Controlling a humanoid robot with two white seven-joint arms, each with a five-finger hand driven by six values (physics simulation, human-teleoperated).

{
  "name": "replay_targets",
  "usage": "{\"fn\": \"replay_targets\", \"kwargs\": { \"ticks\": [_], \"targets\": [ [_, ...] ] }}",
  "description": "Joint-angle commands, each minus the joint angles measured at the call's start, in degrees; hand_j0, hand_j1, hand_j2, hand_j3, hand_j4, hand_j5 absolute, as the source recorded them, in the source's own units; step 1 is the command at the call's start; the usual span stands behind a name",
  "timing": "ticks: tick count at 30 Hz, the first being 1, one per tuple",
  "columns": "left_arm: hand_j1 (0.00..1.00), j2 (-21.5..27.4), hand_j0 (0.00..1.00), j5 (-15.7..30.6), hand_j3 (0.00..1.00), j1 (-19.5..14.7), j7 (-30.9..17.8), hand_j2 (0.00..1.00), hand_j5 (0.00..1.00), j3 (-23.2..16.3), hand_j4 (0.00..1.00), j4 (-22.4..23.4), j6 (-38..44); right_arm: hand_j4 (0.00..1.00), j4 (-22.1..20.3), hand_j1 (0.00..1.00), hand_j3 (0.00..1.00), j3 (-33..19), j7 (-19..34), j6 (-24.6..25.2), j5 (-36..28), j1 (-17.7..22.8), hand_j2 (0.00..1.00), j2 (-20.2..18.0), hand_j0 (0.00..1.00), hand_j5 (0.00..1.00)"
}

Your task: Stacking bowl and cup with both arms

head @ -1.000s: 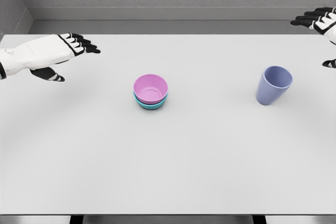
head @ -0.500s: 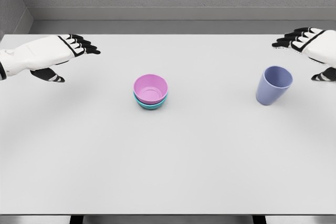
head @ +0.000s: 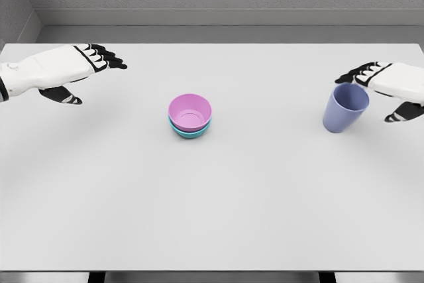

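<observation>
- Two bowls sit nested mid-tabletop (head: 218,217): pink bowl (head: 190,111) inside teal bowl (head: 189,132).
- Right robot hand (head: 387,87), fingers spread, beside the blue cup (head: 344,107).
- Left robot hand (head: 69,71) spread, well apart.

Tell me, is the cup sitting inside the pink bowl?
No, the cup stands on its own at the table's right side, well apart from the pink bowl, which sits nested in a teal bowl.

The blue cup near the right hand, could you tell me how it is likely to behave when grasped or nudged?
The blue cup narrows toward its base, so a sideways nudge from the right hand would probably tip it. It looks like smooth, rigid plastic: likely light, perhaps slippery. Once on its side on the table, its round wall could roll.
</observation>
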Motion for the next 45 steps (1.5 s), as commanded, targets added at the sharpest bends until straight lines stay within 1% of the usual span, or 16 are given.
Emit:
{"fn": "replay_targets", "kwargs": {
  "ticks": [1,3,4,6,7,11,12,14,23,30,32,33,38,39,43,45],
  "targets": [
    [1.00,0.06,1.00,0.33,1.00,0.00,0.03,1.00,1.00,0.04,1.00,-0.01,0.11,1.00,1.93,1.00,1.00,0.25,0.37,0.13,-0.28,-0.17,1.00,0.54,1.00,1.00],
    [1.00,0.06,1.00,0.33,1.00,0.00,0.03,1.00,1.00,0.04,1.00,-0.01,0.11,1.00,2.02,1.00,1.00,0.52,0.29,0.13,-0.28,-1.14,1.00,1.25,1.00,1.00],
    [1.00,0.06,1.00,0.33,1.00,0.00,0.03,1.00,1.00,0.04,1.00,-0.01,0.11,1.00,2.28,1.00,1.00,1.48,0.29,0.22,-0.28,-2.46,1.00,1.68,1.00,1.00],
    [1.00,0.06,1.00,0.33,1.00,0.00,0.03,1.00,1.00,0.04,1.00,-0.01,0.11,1.00,4.30,1.00,1.00,4.91,0.29,0.13,-0.11,-5.45,1.00,3.00,1.00,1.00],
    [1.00,0.06,1.00,0.33,1.00,0.00,0.03,1.00,1.00,0.04,1.00,-0.01,0.11,1.00,5.00,1.00,1.00,6.23,0.28,-0.05,-0.11,-6.33,1.00,3.53,1.00,1.00],
    [1.00,-0.03,1.00,0.33,1.00,0.00,0.03,1.00,1.00,0.04,1.00,-0.01,0.11,1.00,5.44,1.00,1.00,7.11,0.20,-0.05,-0.11,-6.42,1.00,3.80,1.00,1.00],
    [1.00,-0.03,1.00,0.33,1.00,0.00,0.03,1.00,1.00,0.04,1.00,-0.01,0.11,1.00,5.97,1.00,1.00,7.46,0.20,-0.05,-0.11,-6.59,1.00,4.32,1.00,1.00],
    [1.00,-0.12,1.00,0.24,1.00,0.00,0.03,1.00,1.00,0.04,1.00,-0.01,0.11,1.00,7.90,1.00,1.00,9.22,0.20,-0.13,-0.11,-8.26,1.00,4.85,1.00,1.00],
    [1.00,-0.12,1.00,0.24,1.00,0.00,0.03,1.00,1.00,0.04,1.00,-0.01,0.11,1.00,8.34,1.00,1.00,10.62,0.11,-0.05,-0.11,-8.44,1.00,5.12,1.00,1.00],
    [1.00,-0.12,1.00,0.24,1.00,0.00,0.03,1.00,1.00,0.04,1.00,-0.09,0.11,1.00,9.66,1.00,1.00,11.24,0.02,-0.05,0.07,-8.53,1.00,5.64,1.00,1.00],
    [1.00,-0.12,1.00,0.24,1.00,0.00,0.03,1.00,1.00,0.04,1.00,-0.01,0.11,1.00,10.10,1.00,1.00,11.94,0.02,-0.05,0.16,-9.32,1.00,6.17,1.00,1.00],
    [1.00,-0.03,1.00,0.24,1.00,0.00,0.03,1.00,1.00,0.04,1.00,-0.09,0.11,1.00,10.98,1.00,1.00,12.47,-0.07,-0.13,0.16,-9.76,1.00,6.43,1.00,1.00],
    [1.00,-0.03,1.00,0.24,1.00,0.00,-0.06,1.00,1.00,0.04,1.00,-0.09,0.11,1.00,10.98,1.00,1.00,12.82,0.02,-0.49,0.24,-9.93,1.00,6.43,1.00,1.00],
    [1.00,-0.12,1.00,0.24,1.00,0.00,-0.06,1.00,1.00,0.04,1.00,-0.09,0.11,0.99,10.98,0.99,0.99,13.09,0.02,-0.49,0.24,-9.93,0.99,6.43,0.99,0.99],
    [1.00,-0.03,1.00,0.24,1.00,0.00,0.03,1.00,1.00,0.04,1.00,-0.09,0.11,0.79,10.89,0.79,0.79,13.97,0.11,-1.01,0.24,-9.93,0.79,6.43,0.79,0.79],
    [1.00,-0.12,1.00,0.24,1.00,0.00,-0.06,1.00,1.00,0.04,1.00,-0.09,0.11,0.69,10.89,0.69,0.69,13.97,0.20,-2.16,0.24,-9.93,0.69,6.35,0.69,0.69]
  ]
}}
